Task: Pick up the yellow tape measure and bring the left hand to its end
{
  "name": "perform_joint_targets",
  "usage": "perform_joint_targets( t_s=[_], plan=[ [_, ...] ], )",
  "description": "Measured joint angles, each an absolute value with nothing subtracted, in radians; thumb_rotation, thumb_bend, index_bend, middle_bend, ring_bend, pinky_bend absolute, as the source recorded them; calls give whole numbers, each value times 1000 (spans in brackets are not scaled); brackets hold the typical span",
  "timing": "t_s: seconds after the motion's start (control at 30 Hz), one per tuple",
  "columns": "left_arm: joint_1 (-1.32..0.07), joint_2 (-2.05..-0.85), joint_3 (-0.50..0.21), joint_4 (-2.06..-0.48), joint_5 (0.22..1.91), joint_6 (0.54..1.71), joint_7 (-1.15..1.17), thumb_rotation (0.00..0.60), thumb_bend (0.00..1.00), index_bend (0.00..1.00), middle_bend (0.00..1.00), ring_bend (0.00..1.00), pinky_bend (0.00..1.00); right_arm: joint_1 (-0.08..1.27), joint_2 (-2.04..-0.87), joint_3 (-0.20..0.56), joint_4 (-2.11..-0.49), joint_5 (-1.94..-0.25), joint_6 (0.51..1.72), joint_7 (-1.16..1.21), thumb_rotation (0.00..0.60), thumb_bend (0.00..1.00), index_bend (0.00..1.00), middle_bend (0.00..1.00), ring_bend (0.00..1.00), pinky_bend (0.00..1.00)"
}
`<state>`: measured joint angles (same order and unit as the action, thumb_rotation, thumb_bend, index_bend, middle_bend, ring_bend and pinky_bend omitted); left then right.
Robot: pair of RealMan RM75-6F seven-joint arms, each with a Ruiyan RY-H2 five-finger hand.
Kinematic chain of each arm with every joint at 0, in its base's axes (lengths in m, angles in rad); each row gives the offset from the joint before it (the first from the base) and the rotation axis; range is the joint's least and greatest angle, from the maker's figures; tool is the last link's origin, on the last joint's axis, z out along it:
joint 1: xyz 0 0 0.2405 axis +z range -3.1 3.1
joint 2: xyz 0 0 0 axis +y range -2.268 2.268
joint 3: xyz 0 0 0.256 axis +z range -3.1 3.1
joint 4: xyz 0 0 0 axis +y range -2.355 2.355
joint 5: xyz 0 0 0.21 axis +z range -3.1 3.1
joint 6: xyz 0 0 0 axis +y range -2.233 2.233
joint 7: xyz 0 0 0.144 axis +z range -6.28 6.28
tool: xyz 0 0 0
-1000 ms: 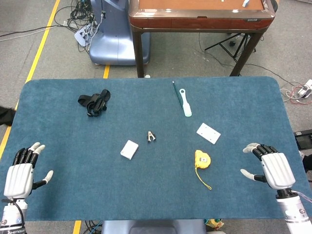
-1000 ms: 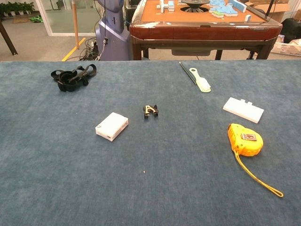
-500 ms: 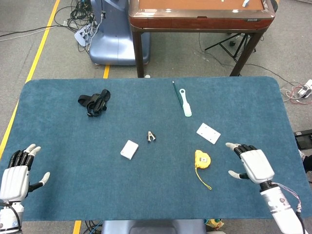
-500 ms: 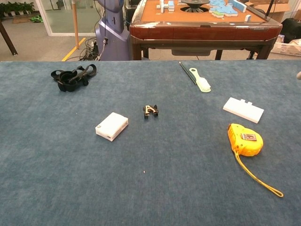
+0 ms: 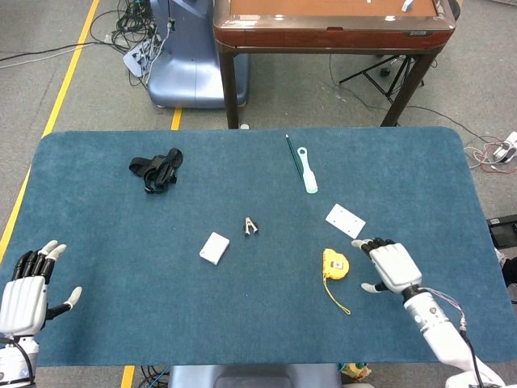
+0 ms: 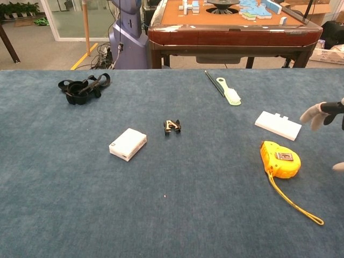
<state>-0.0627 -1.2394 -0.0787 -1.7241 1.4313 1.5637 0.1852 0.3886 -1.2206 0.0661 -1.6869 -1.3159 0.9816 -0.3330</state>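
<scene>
The yellow tape measure (image 5: 334,263) (image 6: 280,158) lies on the blue table, right of the middle, with its yellow wrist strap trailing toward the front edge. My right hand (image 5: 389,266) (image 6: 323,114) hovers just right of it, fingers spread and holding nothing, a small gap from the case. At the table's front left corner my left hand (image 5: 27,291) is open and empty, far from the tape measure; the chest view does not show it.
A white flat plate (image 5: 345,220) (image 6: 278,124) lies just behind the tape measure. Further off are a white box (image 5: 214,247), a small metal clip (image 5: 251,226), a pale brush (image 5: 305,168) with a pen and a black strap bundle (image 5: 157,168).
My right hand has moved left across the table toward the tape measure and now shows at the chest view's right edge. My left hand has drawn back slightly toward the front corner.
</scene>
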Motion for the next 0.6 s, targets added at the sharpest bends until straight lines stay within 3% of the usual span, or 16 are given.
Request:
perform_joint_targets(
  t_s=[0.6],
  plan=[
    [-50, -1233, -78, -1726, 1429, 1569, 176, 600, 219, 149, 106, 100, 57, 532, -1367, 52, -1559, -1269, 825, -372, 600, 0, 230, 290, 245, 312]
  ],
)
